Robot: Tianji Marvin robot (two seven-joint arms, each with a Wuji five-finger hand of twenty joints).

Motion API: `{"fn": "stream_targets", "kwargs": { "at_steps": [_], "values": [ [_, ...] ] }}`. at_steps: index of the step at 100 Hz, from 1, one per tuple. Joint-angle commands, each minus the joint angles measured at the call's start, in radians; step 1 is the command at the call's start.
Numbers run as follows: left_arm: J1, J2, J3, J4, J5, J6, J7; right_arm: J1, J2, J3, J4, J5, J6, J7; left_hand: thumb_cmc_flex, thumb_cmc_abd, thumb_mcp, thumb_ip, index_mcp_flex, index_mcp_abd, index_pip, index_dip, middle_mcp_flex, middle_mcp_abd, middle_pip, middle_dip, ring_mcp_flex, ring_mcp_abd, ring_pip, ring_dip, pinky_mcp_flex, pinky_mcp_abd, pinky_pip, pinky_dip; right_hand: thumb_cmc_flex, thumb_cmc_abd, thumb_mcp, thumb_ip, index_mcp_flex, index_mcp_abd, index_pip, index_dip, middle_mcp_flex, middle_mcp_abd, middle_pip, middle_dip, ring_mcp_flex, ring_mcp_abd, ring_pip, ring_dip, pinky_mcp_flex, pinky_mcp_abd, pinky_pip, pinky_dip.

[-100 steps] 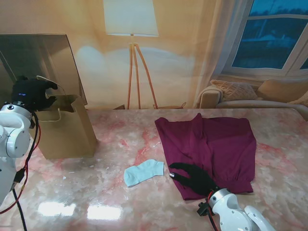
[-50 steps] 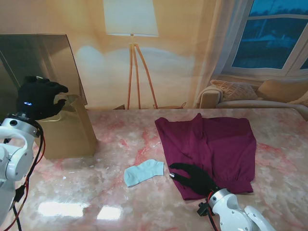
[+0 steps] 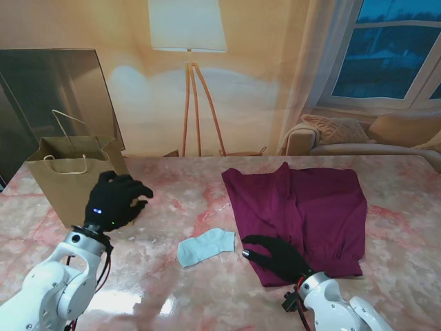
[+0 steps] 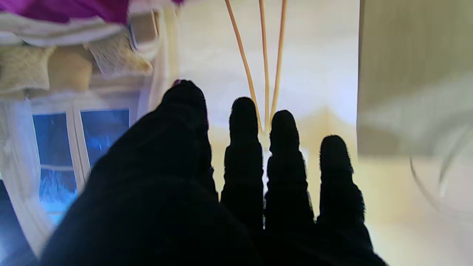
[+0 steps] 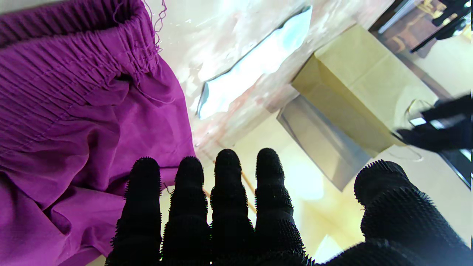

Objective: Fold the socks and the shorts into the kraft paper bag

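The bag (image 3: 72, 181) stands upright and open-mouthed near the table's (image 3: 172, 289) far left corner, one cord handle up, the other hanging down over the front. The left hand (image 3: 115, 201) hovers just to the right of the bag's front face, apart from it, fingers (image 4: 244, 147) part open and curved, holding nothing. In the left wrist view the picture is blurred; the bag's wall (image 4: 410, 74) shows beside the fingertips and a strip of the shorts (image 4: 66, 9) lies at the frame's edge.

One sock (image 3: 205, 247), pale blue, lies flat near the middle of the table, toward the near edge, between the two hands. I see only this one sock.

The shorts (image 3: 303, 210), magenta, are spread flat on the right half of the table, waistband toward the near edge. The right hand (image 3: 279, 256) rests over the shorts' near left corner by the waistband, fingers (image 5: 188, 192) stretched out and apart, gripping nothing. Whether the palm presses on the cloth I cannot tell. The right wrist view shows the gathered waistband (image 5: 74, 74), the sock (image 5: 258, 61) beyond it, and the bag (image 5: 358, 88) farther on.
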Motion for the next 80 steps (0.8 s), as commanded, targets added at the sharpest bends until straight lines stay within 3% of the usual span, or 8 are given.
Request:
{"fn": "stream_targets", "kwargs": {
  "at_steps": [1,18,31,42,50,59,69,80],
  "values": [
    [-0.003,-0.011,0.032,0.077,-0.026,-0.013,-0.015,-0.005,0.001,-0.007,-0.007,-0.001,0.001,0.004,-0.026,-0.035,0.057,0.012,0.004,0.022,0.008,-0.024,0.012,0.016,-0.003,0.01,0.003,0.018,0.006,0.015,-0.002,0.023,-0.004,0.006,0.032,0.029,-0.021,0.028,0.009,-0.026,0.006,0.007,0.011,0.004,0.016,0.012,0.019,0.009,0.019,0.018,-0.001,-0.011,0.032,0.032],
    [-0.068,-0.007,0.127,0.198,-0.06,-0.038,0.002,-0.005,0.0,-0.009,-0.009,0.0,0.005,0.001,-0.123,-0.06,0.223,-0.008,-0.016,0.058,-0.09,-0.05,-0.013,0.019,-0.01,-0.002,-0.013,0.018,0.006,0.016,-0.008,0.025,0.003,0.008,0.032,0.028,-0.02,0.028,0.011,-0.028,0.007,0.008,0.014,0.004,0.017,0.013,0.02,0.008,0.019,0.018,0.001,-0.008,0.033,0.032],
    [-0.109,-0.004,0.19,0.251,-0.067,-0.064,0.008,0.002,0.0,-0.017,-0.007,0.0,0.01,0.004,-0.168,-0.041,0.228,-0.008,-0.037,0.04,-0.109,-0.052,-0.051,0.032,-0.019,-0.007,-0.058,0.022,-0.01,0.01,-0.036,0.017,-0.01,0.002,0.031,0.028,-0.021,0.028,0.009,-0.027,0.007,0.008,0.013,0.004,0.017,0.012,0.02,0.007,0.019,0.018,0.0,-0.008,0.033,0.032],
    [-0.137,0.0,0.235,0.28,-0.074,-0.093,0.002,0.007,0.001,-0.022,-0.005,0.0,0.014,0.008,-0.016,-0.017,0.14,-0.011,0.021,-0.038,-0.046,-0.038,-0.085,0.039,-0.013,0.005,-0.113,0.025,-0.019,0.006,-0.074,0.003,-0.04,-0.002,0.031,0.028,-0.021,0.028,0.009,-0.026,0.007,0.008,0.012,0.002,0.017,0.013,0.02,0.009,0.019,0.018,-0.001,-0.01,0.033,0.032],
    [-0.151,0.002,0.264,0.293,-0.088,-0.109,-0.028,0.007,0.001,-0.022,-0.006,0.0,0.015,0.009,0.079,0.111,0.236,0.038,0.029,-0.032,-0.07,-0.057,-0.154,0.032,-0.03,0.005,-0.212,0.012,-0.045,-0.004,-0.144,-0.054,-0.091,-0.018,0.032,0.028,-0.021,0.028,0.009,-0.029,0.007,0.008,0.012,0.004,0.017,0.013,0.02,0.009,0.02,0.018,0.0,-0.01,0.033,0.032],
    [-0.168,0.006,0.293,0.306,-0.106,-0.111,-0.079,0.004,0.001,-0.021,-0.007,0.001,0.016,0.009,0.195,0.172,0.171,0.054,0.006,-0.033,-0.091,-0.066,-0.259,0.04,-0.045,0.004,-0.348,0.003,-0.056,-0.009,-0.198,-0.118,-0.209,-0.062,0.031,0.029,-0.021,0.028,0.009,-0.027,0.007,0.008,0.012,0.004,0.017,0.013,0.019,0.008,0.019,0.018,0.0,-0.01,0.033,0.032],
    [-0.18,0.013,0.315,0.305,-0.132,-0.102,-0.179,0.002,0.001,-0.019,-0.008,0.001,0.013,0.009,0.222,0.248,0.025,0.054,-0.01,-0.007,-0.096,-0.058,-0.36,0.048,-0.06,-0.002,-0.445,-0.002,-0.059,-0.015,-0.205,-0.161,-0.409,-0.074,0.032,0.028,-0.021,0.028,0.009,-0.029,0.007,0.008,0.012,0.004,0.017,0.013,0.019,0.008,0.019,0.018,-0.001,-0.009,0.032,0.032],
    [-0.198,0.023,0.34,0.314,-0.122,-0.082,-0.242,0.0,0.001,-0.016,-0.007,0.002,0.009,0.007,0.228,0.268,0.0,0.047,-0.002,0.019,-0.092,-0.039,-0.406,0.054,-0.066,-0.003,-0.508,-0.013,-0.077,-0.024,-0.217,-0.172,-0.562,0.002,0.032,0.028,-0.021,0.028,0.01,-0.029,0.007,0.008,0.013,0.004,0.017,0.013,0.019,0.008,0.019,0.018,0.0,-0.009,0.033,0.032]
  ]
}}
